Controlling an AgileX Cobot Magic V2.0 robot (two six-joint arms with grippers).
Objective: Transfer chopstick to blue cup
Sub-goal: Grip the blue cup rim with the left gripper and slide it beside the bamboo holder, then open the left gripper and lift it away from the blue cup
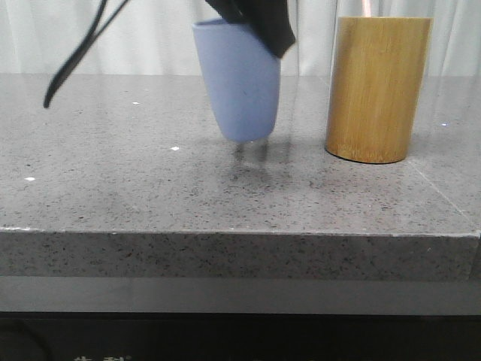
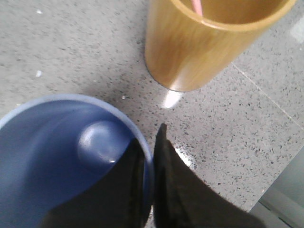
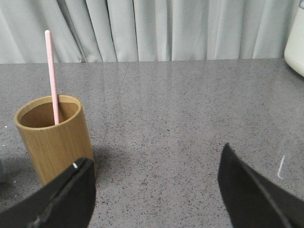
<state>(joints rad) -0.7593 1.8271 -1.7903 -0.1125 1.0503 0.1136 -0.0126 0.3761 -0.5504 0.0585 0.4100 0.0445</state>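
Note:
The blue cup (image 1: 240, 83) stands left of the tan bamboo cylinder (image 1: 376, 86) in the front view, slightly tilted, its base at or just above the tabletop. My left gripper (image 1: 264, 30) is shut on the cup's right rim, one finger inside and one outside; the left wrist view shows it (image 2: 151, 137) on the cup (image 2: 61, 147), which is empty. One pale pink chopstick (image 3: 52, 76) stands in the bamboo cylinder (image 3: 54, 137); its shaft shows in the front view (image 1: 367, 7) and the left wrist view (image 2: 197, 7). My right gripper (image 3: 154, 161) is open and empty, beside the cylinder.
The grey speckled table (image 1: 113, 188) has its front edge close to the camera. A black cable (image 1: 75, 53) hangs at the upper left. A white appliance (image 3: 297, 38) stands at the table's far side in the right wrist view. Grey curtains hang behind.

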